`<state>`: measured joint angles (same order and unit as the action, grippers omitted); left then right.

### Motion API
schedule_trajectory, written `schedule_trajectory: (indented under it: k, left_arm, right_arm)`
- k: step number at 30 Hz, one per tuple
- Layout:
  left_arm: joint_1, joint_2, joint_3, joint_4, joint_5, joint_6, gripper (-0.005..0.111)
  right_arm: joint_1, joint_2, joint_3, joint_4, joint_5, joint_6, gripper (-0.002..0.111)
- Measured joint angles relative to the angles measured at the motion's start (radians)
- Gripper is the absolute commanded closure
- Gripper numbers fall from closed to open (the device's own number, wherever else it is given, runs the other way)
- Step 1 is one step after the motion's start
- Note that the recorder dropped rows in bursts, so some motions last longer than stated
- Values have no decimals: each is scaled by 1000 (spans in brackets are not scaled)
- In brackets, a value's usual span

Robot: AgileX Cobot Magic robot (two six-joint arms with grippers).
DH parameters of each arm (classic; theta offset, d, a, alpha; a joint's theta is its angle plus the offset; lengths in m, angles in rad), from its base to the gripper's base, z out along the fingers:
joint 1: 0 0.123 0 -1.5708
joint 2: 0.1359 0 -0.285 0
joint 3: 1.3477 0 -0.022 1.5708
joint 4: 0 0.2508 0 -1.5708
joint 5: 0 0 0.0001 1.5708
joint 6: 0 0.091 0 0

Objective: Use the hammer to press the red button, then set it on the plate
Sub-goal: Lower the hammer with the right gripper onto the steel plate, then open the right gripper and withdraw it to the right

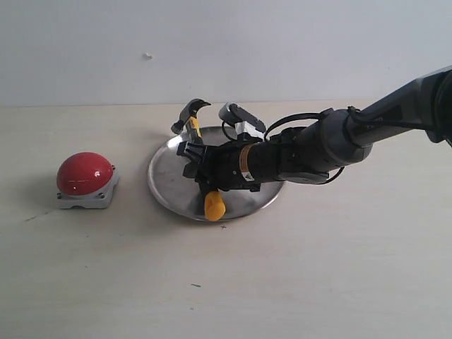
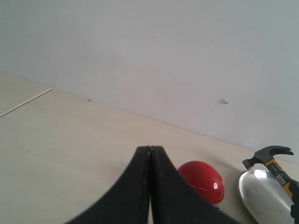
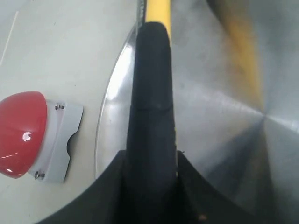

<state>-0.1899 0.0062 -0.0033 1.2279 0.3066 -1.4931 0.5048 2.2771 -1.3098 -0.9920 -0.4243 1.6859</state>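
Observation:
The hammer (image 1: 215, 205) lies across the silver plate (image 1: 168, 181). Its dark claw head (image 1: 192, 111) pokes past the far rim and its yellow butt is at the near rim. My right gripper (image 1: 198, 164) is shut on the black handle (image 3: 152, 93), with a finger on each side. I cannot tell whether the hammer touches the plate (image 3: 219, 116). The red button (image 1: 85, 173) sits on its grey base, left of the plate and apart from it. My left gripper (image 2: 150, 149) is shut on nothing; beyond it are the button (image 2: 202, 181), the plate (image 2: 261, 196) and the hammer head (image 2: 271, 156).
The right arm (image 1: 339, 138) reaches in from the right, over the plate's far right side. A pale wall (image 1: 226, 42) runs behind the light wooden table (image 1: 282, 282). The left arm is out of the exterior view.

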Motion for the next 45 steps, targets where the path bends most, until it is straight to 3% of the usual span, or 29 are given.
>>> schedule_trajectory:
  k: [12, 30, 35, 37, 43, 45]
  left_arm:
    - [0, 0, 0, 0, 0, 0, 107]
    - [0, 0, 0, 0, 0, 0, 107]
    - [0, 0, 0, 0, 0, 0, 107]
    - [0, 0, 0, 0, 0, 0, 107]
    - [0, 0, 0, 0, 0, 0, 107]
    - [0, 0, 0, 0, 0, 0, 107]
  right_arm:
    - [0, 0, -4, -26, 23, -5, 49]
    - [0, -162, 18, -54, 296, -103, 47]
    - [0, -283, 91, -56, 345, -168, 52]
    - [0, -332, 137, -56, 369, -213, 59]
    - [0, -528, 321, -56, 384, -310, 104]
    - [0, -604, 401, -56, 356, -349, 108]
